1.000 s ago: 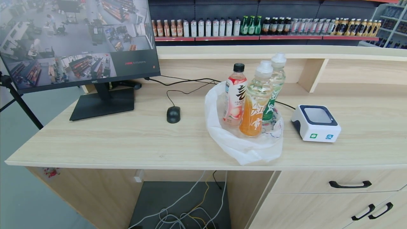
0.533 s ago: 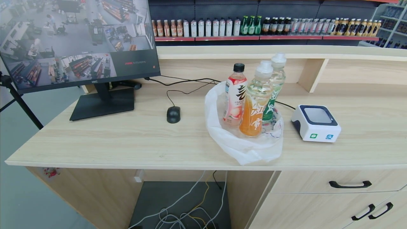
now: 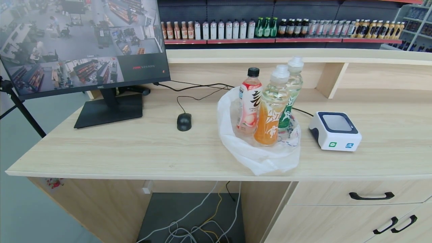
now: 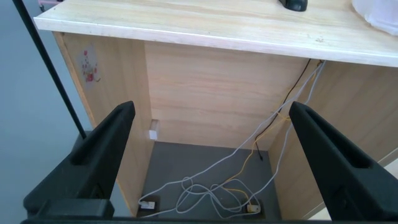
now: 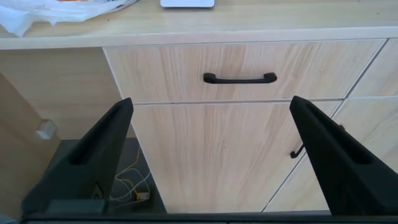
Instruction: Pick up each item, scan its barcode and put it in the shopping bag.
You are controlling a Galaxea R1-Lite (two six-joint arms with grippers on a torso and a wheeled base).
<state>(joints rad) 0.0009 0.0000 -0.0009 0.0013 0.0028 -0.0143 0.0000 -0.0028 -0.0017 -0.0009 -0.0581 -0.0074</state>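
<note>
Three bottles stand upright inside the white plastic shopping bag (image 3: 256, 157) on the counter: a pink-labelled one with a black cap (image 3: 249, 101), an orange-labelled one (image 3: 271, 109) and a green-labelled one (image 3: 293, 91) behind it. The white barcode scanner (image 3: 334, 131) sits just right of the bag. My left gripper (image 4: 208, 158) hangs open in front of and slightly above the counter's front edge, facing the kneehole. My right gripper (image 5: 211, 158) is open too, in front of the counter, slightly above the height of its top. Nothing sits between either pair of fingers.
A monitor (image 3: 81, 44) on a black stand fills the counter's back left, with a black mouse (image 3: 184, 121) and its cable beside it. A raised wooden ledge (image 3: 297, 55) runs along the back. Loose cables (image 4: 224, 180) lie on the floor under the counter.
</note>
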